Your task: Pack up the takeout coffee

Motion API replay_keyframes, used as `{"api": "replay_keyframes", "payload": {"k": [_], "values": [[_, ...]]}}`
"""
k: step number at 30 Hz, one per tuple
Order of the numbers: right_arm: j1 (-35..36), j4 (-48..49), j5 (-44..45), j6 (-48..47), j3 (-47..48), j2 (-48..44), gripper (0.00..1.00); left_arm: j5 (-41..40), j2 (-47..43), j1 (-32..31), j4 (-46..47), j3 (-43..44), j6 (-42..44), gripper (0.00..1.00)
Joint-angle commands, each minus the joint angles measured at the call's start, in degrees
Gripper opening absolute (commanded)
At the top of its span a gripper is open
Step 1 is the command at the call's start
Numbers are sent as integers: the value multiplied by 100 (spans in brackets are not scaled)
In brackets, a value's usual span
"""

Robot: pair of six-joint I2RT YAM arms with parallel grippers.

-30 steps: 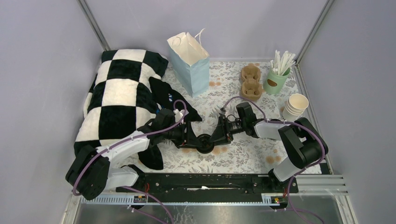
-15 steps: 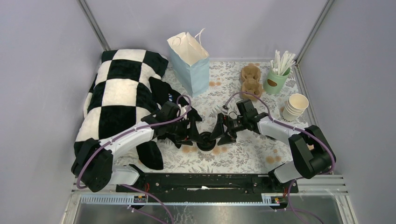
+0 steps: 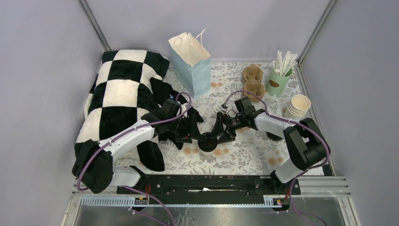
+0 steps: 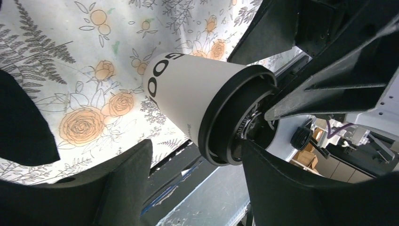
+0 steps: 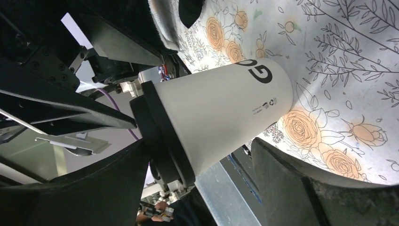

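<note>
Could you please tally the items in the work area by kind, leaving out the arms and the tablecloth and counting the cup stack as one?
White paper cup with round black plastic lid: 1
Stack of lidless cream paper cups: 1
Light blue paper bag: 1
Brown cardboard cup carrier: 1
Green holder of white sticks: 1
Black-and-white checked blanket: 1
Dark round item under the right arm: 1
Total: 7

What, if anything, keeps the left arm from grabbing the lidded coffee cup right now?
Probably nothing, so yes: the left gripper is open and already beside the cup. The right gripper flanks it too and could crowd the grasp.
</note>
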Motion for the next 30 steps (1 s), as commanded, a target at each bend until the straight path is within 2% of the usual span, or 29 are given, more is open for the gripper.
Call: {"api": "replay_keyframes", "payload": {"k": [1, 9, 14, 16, 18, 21, 23, 27, 30], "values": [[8, 314, -128, 88, 124, 219, 83, -153, -2, 85, 302, -238, -69, 70], [-148, 2162, -392, 1013, -959, 845, 76, -419, 62, 112, 586, -967, -311, 58], [-186, 3816, -412, 1908, -1988, 1596, 74, -676, 66, 105, 429, -1109, -252, 56], [-191, 3967, -385, 1984, -2127, 1626, 73, -666, 70, 101, 411, -1140, -228, 55], [-191, 3374, -285, 1650, -1896, 1267, 74, -638, -18, 99, 386, -1094, -183, 55], [-156, 1211, 75, 565, -1060, 492, 83, -605, -118, 99, 199, -796, -57, 56], [-158, 251, 190, 81, -544, 192, 87, -615, -128, 99, 60, -575, 3, 57], [-159, -455, 160, -327, -33, -25, 92, -549, -122, 99, -81, -243, 49, 62], [-137, -690, 216, -432, 83, -222, 96, -542, -188, 99, -288, 65, 108, 71]]}}
